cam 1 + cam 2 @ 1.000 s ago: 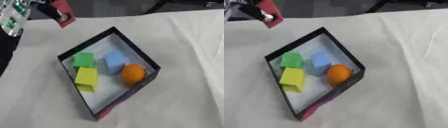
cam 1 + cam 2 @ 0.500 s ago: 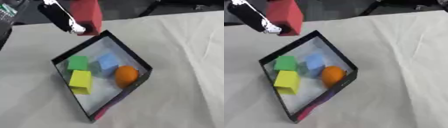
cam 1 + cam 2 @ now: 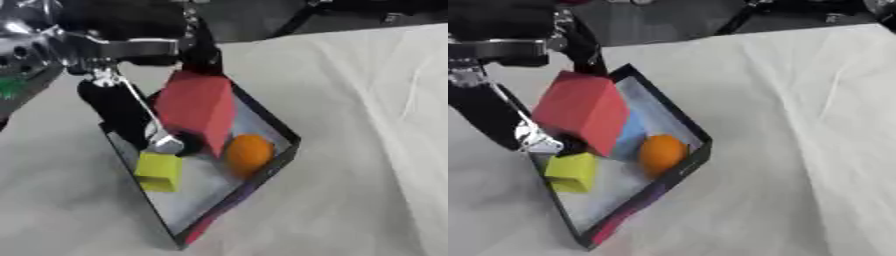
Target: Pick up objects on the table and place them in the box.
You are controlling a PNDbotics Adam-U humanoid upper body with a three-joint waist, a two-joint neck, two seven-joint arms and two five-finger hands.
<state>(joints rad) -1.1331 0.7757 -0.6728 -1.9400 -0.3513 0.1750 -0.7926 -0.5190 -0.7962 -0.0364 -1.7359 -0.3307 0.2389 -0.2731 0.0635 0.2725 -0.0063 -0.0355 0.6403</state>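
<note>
The left hand (image 3: 131,117) has swung in from the far left corner and now holds the red block (image 3: 197,107), fingers curled round it, right over the black box (image 3: 271,170) above the blue block (image 3: 632,135), beside the orange ball (image 3: 248,154) and yellow block (image 3: 159,171), so I judge release is next.

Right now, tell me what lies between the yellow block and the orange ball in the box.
Mostly bare box floor. Between the yellow block and the orange ball, the lower corner of the red block held in the left hand hangs in; a blue block shows behind it, in the right eye view.
</note>
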